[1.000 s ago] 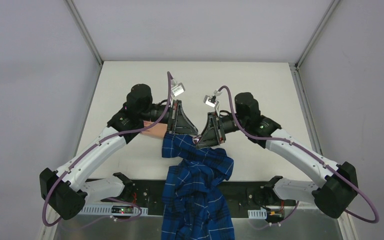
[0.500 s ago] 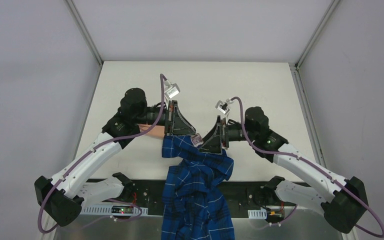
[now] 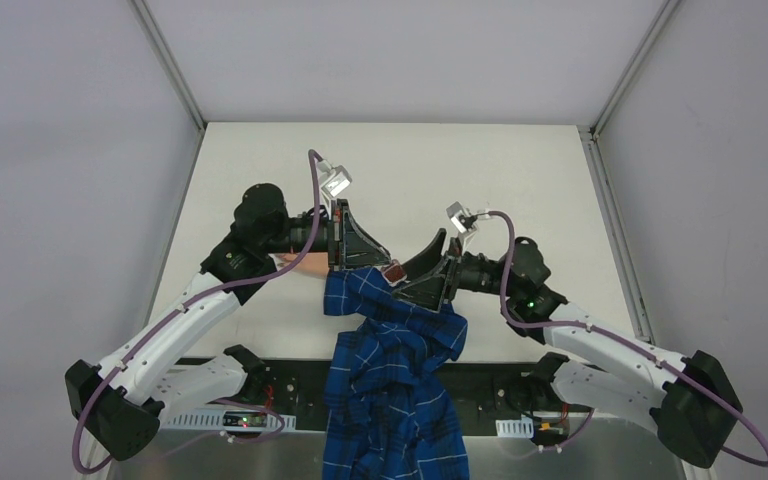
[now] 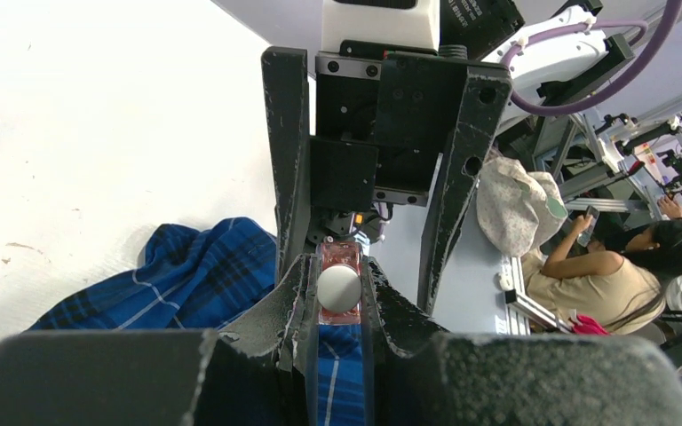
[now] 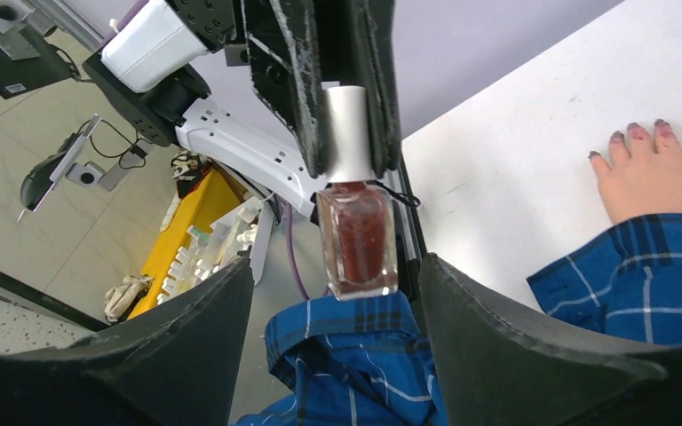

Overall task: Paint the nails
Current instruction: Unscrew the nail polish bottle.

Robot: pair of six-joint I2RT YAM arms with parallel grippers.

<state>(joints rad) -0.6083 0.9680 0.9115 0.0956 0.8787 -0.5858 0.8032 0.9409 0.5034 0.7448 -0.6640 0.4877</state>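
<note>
Left gripper (image 5: 348, 133) jaws clamp polish bottle (image 5: 358, 240) by cap, right gripper (image 5: 329, 271) jaws open around its glass; off-centre closing could twist it loose, spilling.

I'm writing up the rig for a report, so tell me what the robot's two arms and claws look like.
The left arm and right arm match: white shells on the long links, black rounded joints, and a purple cable looped along each. The left claw and right claw are black, each with two wedge-shaped fingers scuffed with pale flecks.
</note>
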